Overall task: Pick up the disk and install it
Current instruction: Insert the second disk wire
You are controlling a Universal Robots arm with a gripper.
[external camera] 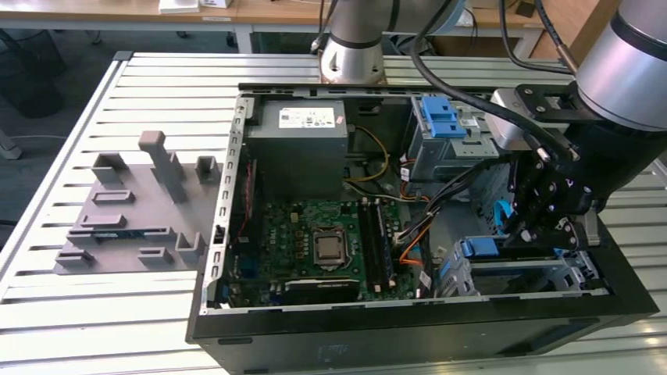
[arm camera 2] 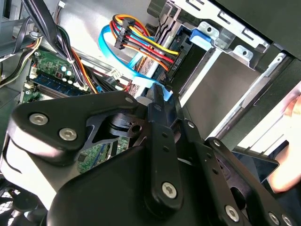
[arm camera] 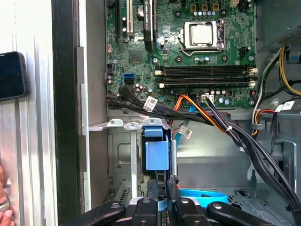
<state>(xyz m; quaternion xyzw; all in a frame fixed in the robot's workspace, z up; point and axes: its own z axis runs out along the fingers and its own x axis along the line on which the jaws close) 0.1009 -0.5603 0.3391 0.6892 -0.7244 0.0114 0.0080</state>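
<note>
The disk [arm camera: 156, 154] stands on edge in the lower drive bay [arm camera: 123, 155] of the open computer case, its blue carrier tab pointing toward the motherboard [arm camera: 188, 61]. In the exterior view that blue tab [external camera: 480, 248] shows at the case's front right corner. My gripper [arm camera: 162, 186] reaches down into this bay from the exterior view's right, and its black fingers [arm camera: 153, 188] are shut on the disk's thin blue edge. In the second wrist view the blue tab [arm camera 2: 162, 92] pokes out past the gripper's black linkage. Most of the disk's face is hidden.
A bundle of black, orange and blue cables [arm camera: 221, 122] crosses just beside the bay. The grey power supply [external camera: 302, 137] and a drive cage with blue tabs [external camera: 443, 117] sit at the case's far side. A grey fixture [external camera: 136, 211] lies on the slatted table. A person's hand [arm camera 2: 291, 141] is close outside the case.
</note>
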